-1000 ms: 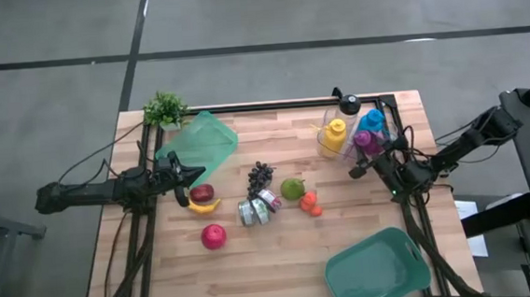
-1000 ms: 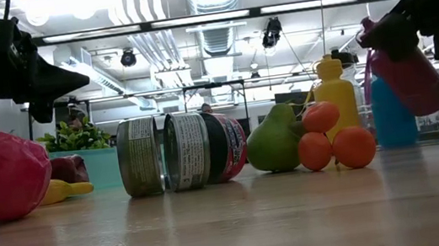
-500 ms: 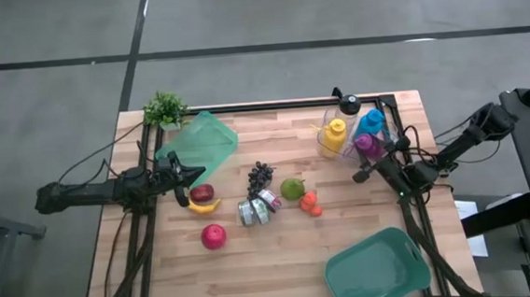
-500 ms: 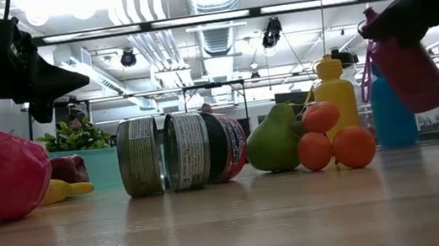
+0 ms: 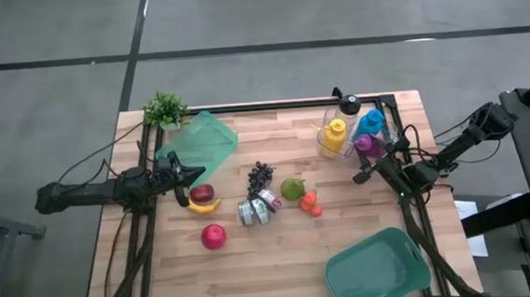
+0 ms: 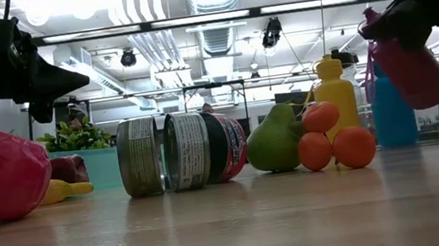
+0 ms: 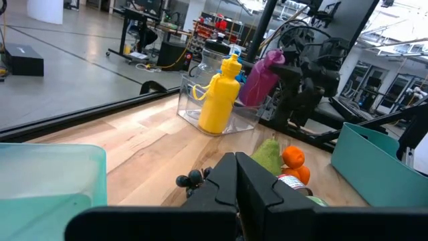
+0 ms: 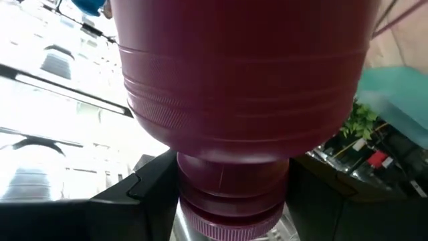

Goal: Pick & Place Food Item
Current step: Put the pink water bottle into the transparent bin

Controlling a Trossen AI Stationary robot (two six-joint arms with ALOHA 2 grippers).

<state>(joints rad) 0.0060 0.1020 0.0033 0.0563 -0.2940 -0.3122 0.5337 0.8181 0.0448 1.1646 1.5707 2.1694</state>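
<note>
The magenta bottle, smooth ribbed plastic with a narrow threaded neck, hangs tilted above the desk by the clear bin that holds the yellow bottle and blue bottle, the right pincer clamped part-closed around its neck. It is lifted but not yet placed, and I judge the glossy teal tub at the near right corner a likely drop-off. The left pincer, shut and empty, waits over the apple and banana, while round oranges, a pear and metal cans lie mid-desk.
</note>
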